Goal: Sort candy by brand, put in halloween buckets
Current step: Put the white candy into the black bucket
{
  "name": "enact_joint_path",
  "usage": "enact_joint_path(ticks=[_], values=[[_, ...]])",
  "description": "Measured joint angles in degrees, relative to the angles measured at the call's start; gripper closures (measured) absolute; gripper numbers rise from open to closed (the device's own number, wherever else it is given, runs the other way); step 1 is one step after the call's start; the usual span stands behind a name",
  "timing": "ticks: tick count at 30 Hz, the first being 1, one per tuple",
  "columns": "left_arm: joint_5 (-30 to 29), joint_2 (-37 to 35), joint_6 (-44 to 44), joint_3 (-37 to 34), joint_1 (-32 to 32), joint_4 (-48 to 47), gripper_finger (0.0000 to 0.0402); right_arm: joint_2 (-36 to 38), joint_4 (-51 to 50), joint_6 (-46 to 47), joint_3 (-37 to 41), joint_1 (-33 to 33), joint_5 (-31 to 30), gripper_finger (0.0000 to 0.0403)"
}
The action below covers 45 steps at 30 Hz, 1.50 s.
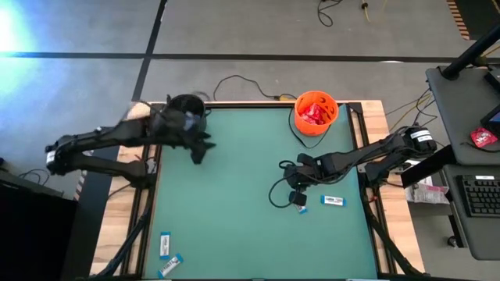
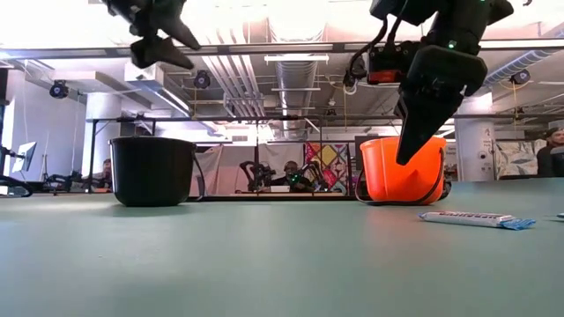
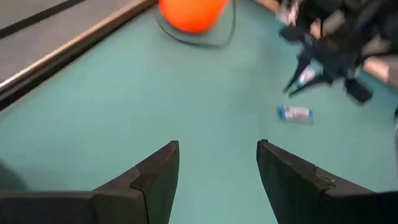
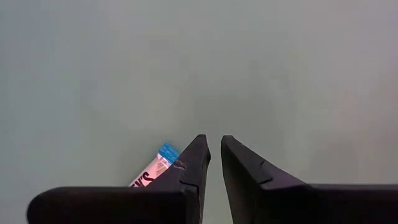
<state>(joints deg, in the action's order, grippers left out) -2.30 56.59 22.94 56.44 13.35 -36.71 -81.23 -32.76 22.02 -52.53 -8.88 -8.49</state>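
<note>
Candy bar (image 1: 333, 201) on table beside right tool (image 1: 299, 197); left tool (image 1: 198, 151) open, empty

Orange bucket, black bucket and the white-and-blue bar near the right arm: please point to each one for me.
orange bucket (image 1: 300, 124): high view, on its outer front wall.
black bucket (image 2: 152, 172): low view, middle of its side wall.
white-and-blue bar (image 1: 333, 201): high view, centre of the wrapper.

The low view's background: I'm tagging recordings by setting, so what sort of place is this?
Probably a robotics lab or open workshop. Exposed ceiling ducts run overhead, other workstations and seated people show behind the green table, and a desk with a keyboard stands beside the rig.
</note>
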Motion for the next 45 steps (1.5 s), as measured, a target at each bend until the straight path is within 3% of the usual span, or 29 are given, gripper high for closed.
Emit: enact_joint_path(ticks=[3,9,19,35,39,45], values=[[-3.3,4.8,-0.8,-0.3,-6.1,2.0,0.0203,0.0,0.0,-0.1,0.0,0.0,0.0,0.0364],[-3.8,14.1,1.0,-0.3,-13.9,5.5,0.0203,0.4,-2.8,0.6,0.0,-0.3,3.5,0.0364],[-4.8,24.4,4.8,-1.7,-15.8,11.0,0.0203,0.4,-5.0,-2.2,0.1,-0.7,4.6,0.0364],[-4.0,28.1,20.6,-16.2,-17.6,30.2,0.0204,2.6,-3.7,-6.0,2.3,-1.9,6.2,0.0364],[-3.2,28.7,24.5,-19.1,-19.2,31.8,0.0204,2.4,-1.0,-7.1,4.3,-2.6,11.6,0.0365],[-5.3,28.7,25.3,-22.6,-21.3,32.3,0.0204,2.1,-0.4,-9.1,4.5,-3.2,12.0,0.0365]])
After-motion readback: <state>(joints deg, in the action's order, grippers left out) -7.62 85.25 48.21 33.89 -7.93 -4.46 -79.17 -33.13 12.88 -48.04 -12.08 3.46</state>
